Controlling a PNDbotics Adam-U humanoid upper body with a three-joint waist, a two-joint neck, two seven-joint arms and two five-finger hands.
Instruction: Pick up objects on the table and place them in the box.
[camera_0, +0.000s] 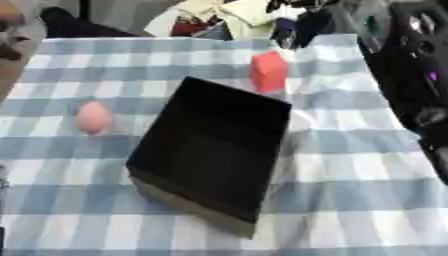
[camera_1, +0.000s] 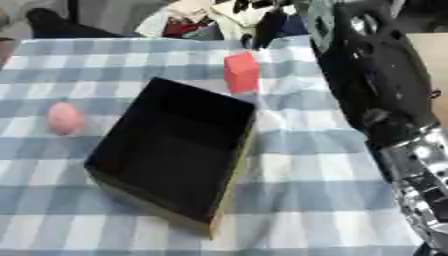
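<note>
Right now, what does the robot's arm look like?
Only the right arm shows, along the right edge. It is bulky and mostly black, with a silver, shiny jointed part lower down. A tiny purple spot shows on it in the left eye view. Only the right hand's dark fingers can be made out, at the top.

You look down from the head through both eyes, close over the checked table (camera_0: 367, 190); both views share the black box (camera_0: 214, 150).

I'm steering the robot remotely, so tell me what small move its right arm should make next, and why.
Probably lower the right arm toward the red block, which stands just beyond the black box. The box looks empty, and that arm is nearest the block.
</note>
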